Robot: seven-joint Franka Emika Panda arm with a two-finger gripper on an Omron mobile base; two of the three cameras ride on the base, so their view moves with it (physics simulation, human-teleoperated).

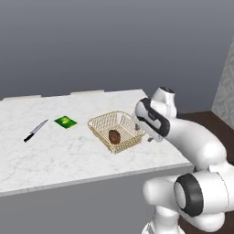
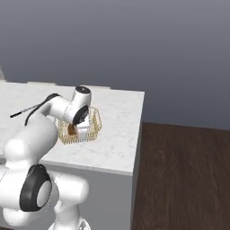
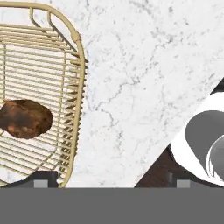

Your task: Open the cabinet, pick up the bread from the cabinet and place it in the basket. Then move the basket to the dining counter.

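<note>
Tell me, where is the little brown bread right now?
The bread lies inside the wire basket on the white marble counter, right of the green packet and the knife in the left base view, with the open gripper beside the basket's rim.

the surface [image 1: 64, 160] is a white, grey-veined marble slab. on it sit the basket [image 1: 101, 125] toward 3 o'clock, a green packet [image 1: 65, 121] just left of it, and a knife [image 1: 35, 130] toward 9 o'clock.
</note>
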